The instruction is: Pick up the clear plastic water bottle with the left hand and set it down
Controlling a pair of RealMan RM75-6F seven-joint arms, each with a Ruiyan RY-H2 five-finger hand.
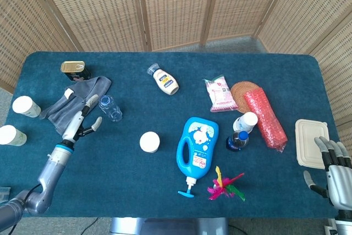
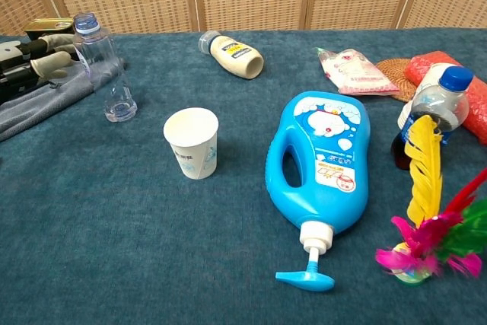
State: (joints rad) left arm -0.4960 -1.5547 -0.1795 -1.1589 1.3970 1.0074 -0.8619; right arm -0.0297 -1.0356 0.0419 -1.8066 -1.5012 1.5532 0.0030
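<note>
The clear plastic water bottle (image 1: 110,107) stands upright at the table's left, beside a grey cloth (image 1: 69,107); in the chest view the bottle (image 2: 103,66) shows its blue neck ring. My left hand (image 1: 85,117) hovers just left of the bottle with fingers spread and holds nothing; in the chest view the left hand (image 2: 34,55) sits over the cloth, a small gap from the bottle. My right hand (image 1: 331,171) is open at the table's near right corner, far from the bottle.
A paper cup (image 2: 192,142) stands right of the bottle. A blue detergent jug (image 2: 319,165) lies mid-table, near a feather shuttlecock (image 2: 426,234) and a dark drink bottle (image 2: 426,112). A gold tin (image 1: 74,69) sits behind the cloth. A white box (image 1: 309,141) lies by the right hand.
</note>
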